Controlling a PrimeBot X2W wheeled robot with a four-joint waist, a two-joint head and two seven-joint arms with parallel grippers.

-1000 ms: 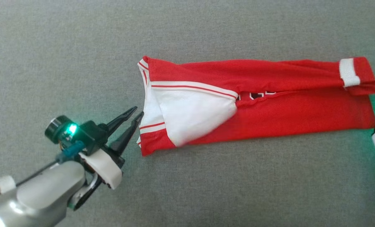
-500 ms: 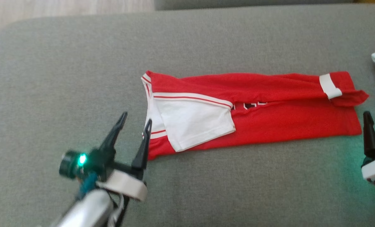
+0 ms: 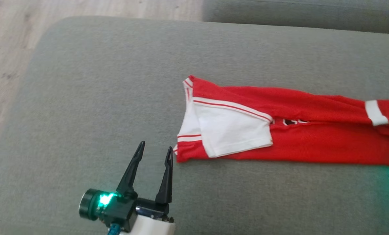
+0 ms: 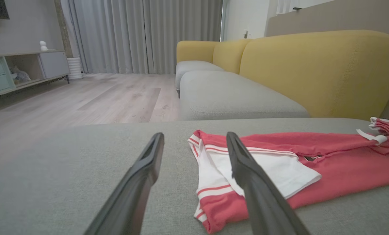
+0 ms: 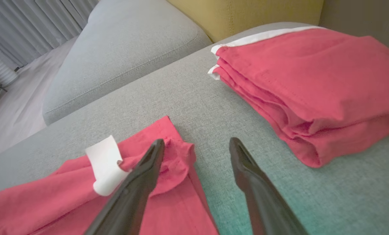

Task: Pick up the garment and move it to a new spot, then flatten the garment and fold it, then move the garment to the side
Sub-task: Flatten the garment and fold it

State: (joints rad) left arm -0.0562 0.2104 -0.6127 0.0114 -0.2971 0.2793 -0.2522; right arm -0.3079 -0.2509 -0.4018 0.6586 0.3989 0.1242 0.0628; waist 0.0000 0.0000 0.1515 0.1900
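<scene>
Garment [image 3: 312, 147], folded pile [image 5: 312, 81] on grey cushion [image 3: 99, 98]

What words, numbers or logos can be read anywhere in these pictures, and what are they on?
On the red garment: dark lettering, mostly tucked under a fold, unreadable.
On the white tab at the garment's end: no print visible.
No other text can be made out.
</scene>
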